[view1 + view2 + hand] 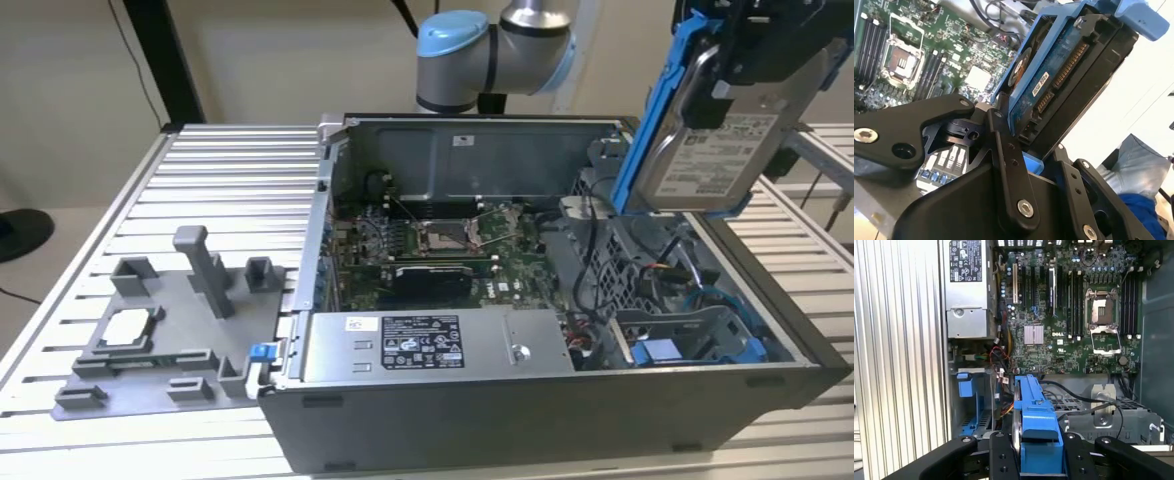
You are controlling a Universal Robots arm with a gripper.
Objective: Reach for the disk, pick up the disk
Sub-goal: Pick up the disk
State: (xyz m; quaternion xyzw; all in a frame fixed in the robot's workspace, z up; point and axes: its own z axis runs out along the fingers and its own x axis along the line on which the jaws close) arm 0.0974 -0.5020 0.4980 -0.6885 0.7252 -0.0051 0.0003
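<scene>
Jaws apparently clamp the disk [707, 130], lifted above the case [534, 420].

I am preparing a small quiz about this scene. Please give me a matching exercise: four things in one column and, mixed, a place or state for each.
Things:
1. disk
2. power supply
3. grey fixture
4. tool

Places or states:
A. lies on the table, at the exterior view's left of the case
B. shut on the disk
C. held up in the air above the open case
D. sits inside the case, sticker facing up

Pairs: 1-C, 2-D, 3-A, 4-B
</scene>
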